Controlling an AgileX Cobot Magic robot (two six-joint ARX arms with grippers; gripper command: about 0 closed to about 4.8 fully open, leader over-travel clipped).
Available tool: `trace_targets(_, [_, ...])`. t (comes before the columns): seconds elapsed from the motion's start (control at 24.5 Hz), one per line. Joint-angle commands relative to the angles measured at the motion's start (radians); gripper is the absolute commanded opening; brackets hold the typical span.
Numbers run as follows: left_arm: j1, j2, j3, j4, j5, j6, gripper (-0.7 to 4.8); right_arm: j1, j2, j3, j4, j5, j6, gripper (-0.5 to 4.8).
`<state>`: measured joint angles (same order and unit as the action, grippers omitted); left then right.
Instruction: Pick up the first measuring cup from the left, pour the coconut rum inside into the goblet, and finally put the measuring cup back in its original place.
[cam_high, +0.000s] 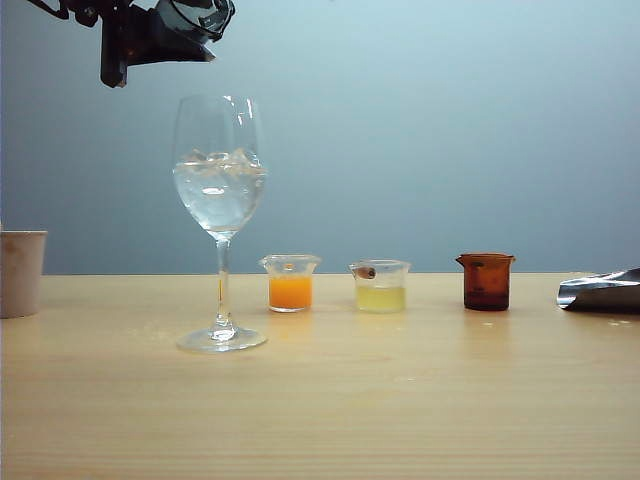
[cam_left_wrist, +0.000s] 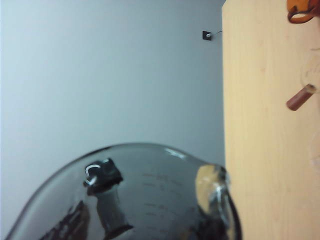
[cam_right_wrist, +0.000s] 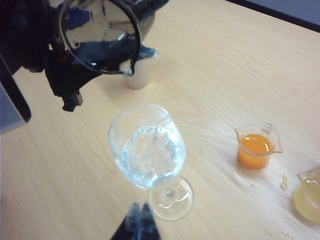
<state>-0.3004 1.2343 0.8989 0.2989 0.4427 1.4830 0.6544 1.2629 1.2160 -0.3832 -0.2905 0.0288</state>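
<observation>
My left gripper hangs high at the upper left, shut on the smoky grey measuring cup, which lies tipped on its side above and left of the goblet's rim. That cup fills the near part of the left wrist view, and its open mouth faces the right wrist view. No stream falls from it. The tall goblet stands upright on the table with ice cubes and clear liquid in its bowl. My right gripper is shut, empty, high over the table, outside the exterior view.
A clear beaker of orange liquid, one of pale yellow liquid and an amber-brown beaker stand in a row right of the goblet. A pale cup sits at the left edge, a shiny metal piece at the right edge.
</observation>
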Motion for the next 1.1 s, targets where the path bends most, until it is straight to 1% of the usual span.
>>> trace_targets(0.04, [-0.002, -0.007, 0.005, 0.041, 0.006, 0.016, 1.78, 0.001, -0.002, 0.003, 0.001, -0.022, -0.003, -0.05])
trace_targets(0.37, [-0.002, -0.007, 0.005, 0.031, 0.003, 0.129, 1.78, 0.001, -0.002, 0.003, -0.006, -0.026, -0.003, -0.05])
trace_targets(0.53, [-0.002, -0.007, 0.005, 0.016, 0.006, 0.145, 1.78, 0.001, -0.002, 0.003, -0.006, -0.026, -0.003, -0.05])
trace_targets(0.61, [-0.002, -0.007, 0.005, 0.013, 0.006, 0.188, 1.78, 0.001, -0.002, 0.003, -0.006, -0.026, -0.003, -0.05])
trace_targets(1.1, [-0.002, -0.007, 0.005, 0.005, 0.007, 0.192, 1.78, 0.001, -0.002, 0.003, -0.006, -0.026, -0.004, -0.05])
